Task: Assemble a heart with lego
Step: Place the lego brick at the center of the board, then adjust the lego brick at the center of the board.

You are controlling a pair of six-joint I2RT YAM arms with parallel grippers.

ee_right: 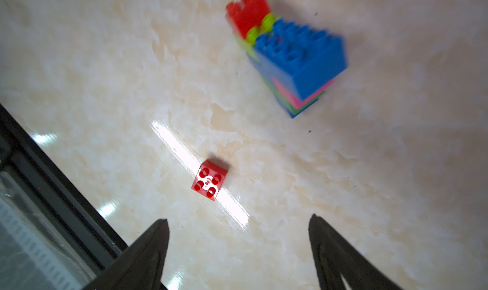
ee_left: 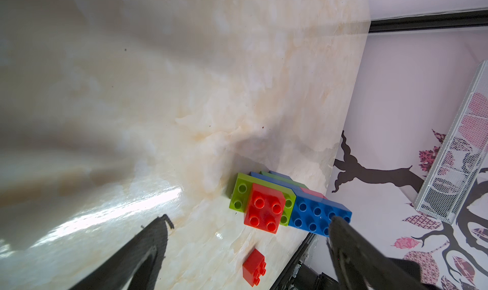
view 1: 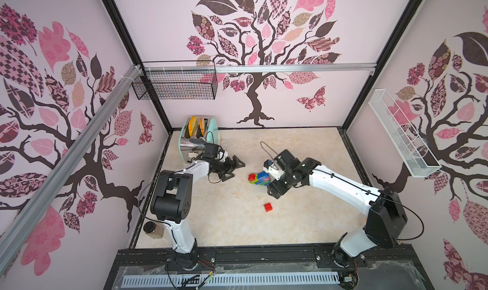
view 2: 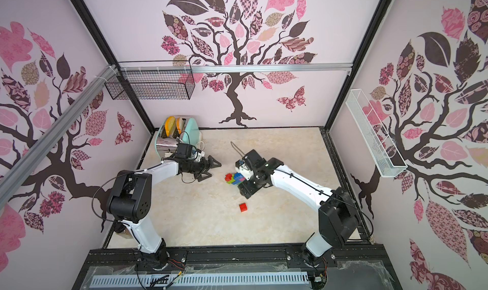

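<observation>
One red brick [ee_right: 210,179] lies loose, well apart from the heart [ee_right: 290,56]. My right claw [ee_right: 239,218], beside the heart, gapes empty, on the move; left claw [view 1: 237,169] gapes too.

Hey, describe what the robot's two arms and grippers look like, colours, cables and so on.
Both the left arm and the right arm have glossy white links between bulky black joint housings, with thin black cables looping along them. The left gripper and the right gripper are black, their fingers triangular, hollow-framed and tapering to points.
</observation>
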